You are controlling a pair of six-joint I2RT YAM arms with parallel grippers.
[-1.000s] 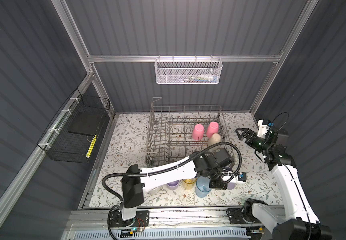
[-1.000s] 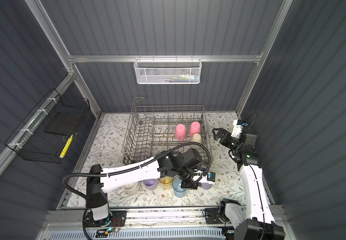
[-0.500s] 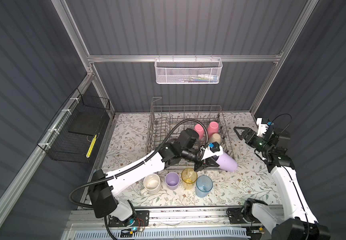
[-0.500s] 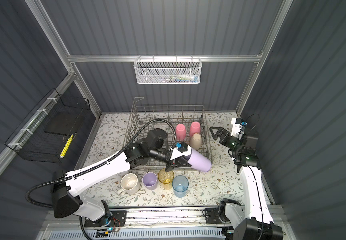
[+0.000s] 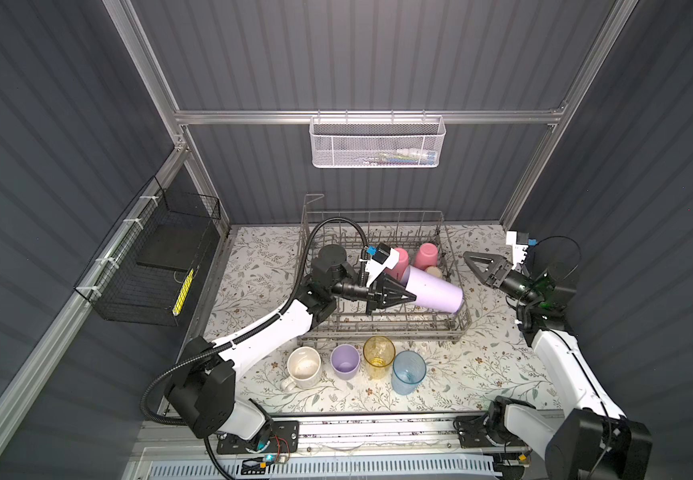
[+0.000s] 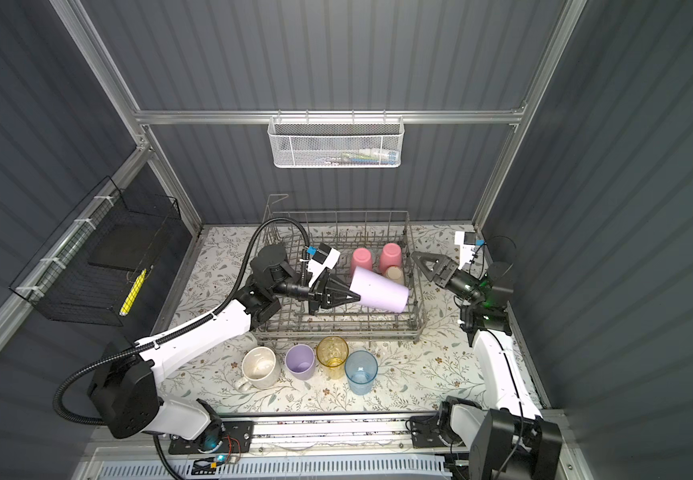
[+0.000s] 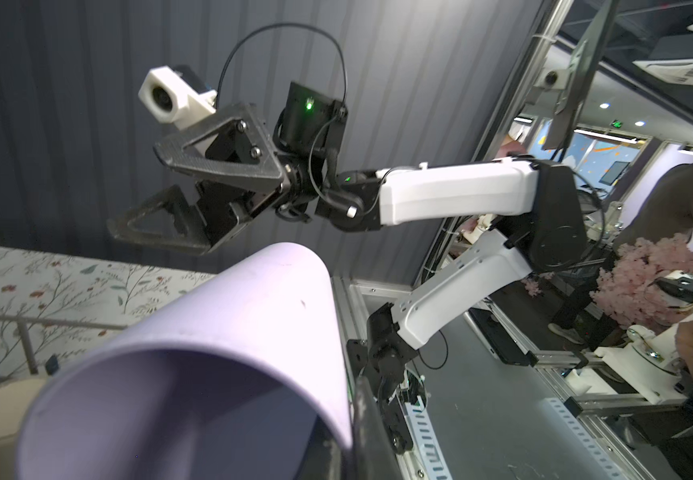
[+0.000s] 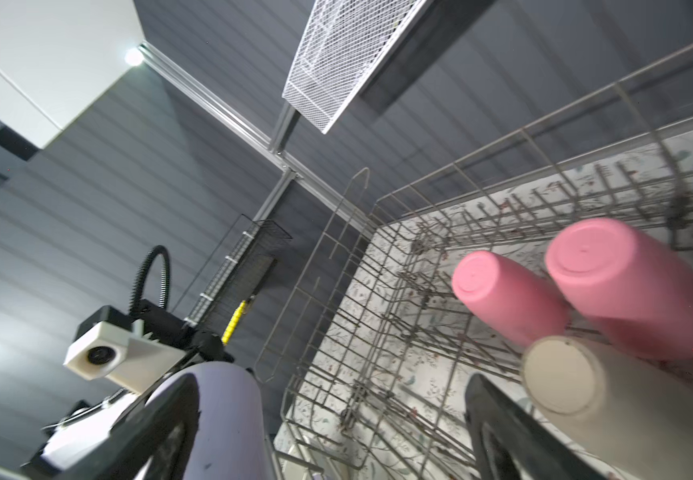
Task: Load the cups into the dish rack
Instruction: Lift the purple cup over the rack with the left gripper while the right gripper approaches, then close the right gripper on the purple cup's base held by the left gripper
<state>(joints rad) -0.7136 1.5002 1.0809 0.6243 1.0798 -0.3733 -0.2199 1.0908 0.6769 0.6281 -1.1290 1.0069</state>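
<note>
My left gripper (image 5: 407, 296) is shut on the rim of a lilac cup (image 5: 436, 291) (image 7: 220, 332). It holds the cup on its side above the right half of the grey wire dish rack (image 5: 373, 214) (image 8: 502, 137). Two pink cups (image 5: 400, 259) (image 5: 426, 254) and a beige cup (image 5: 434, 272) stand upside down in the rack's rear right. My right gripper (image 5: 471, 262) (image 7: 137, 191) is open just right of the rack, pointing at the held cup, with nothing between its fingers. On the table in front are a cream mug (image 5: 304, 365), a second lilac cup (image 5: 344, 362), a yellow tumbler (image 5: 378, 357) and a blue tumbler (image 5: 407, 371).
A white mesh basket (image 5: 378, 143) hangs on the rear wall above the rack. A black wire basket (image 5: 149, 266) hangs on the left wall. The rack stands between the left gripper and the floral table mat (image 5: 481, 365).
My left gripper has lifted the lilac cup from the front row and carried it back over the rack, tipping it sideways. The right gripper shifted slightly toward the rack and stays open.
</note>
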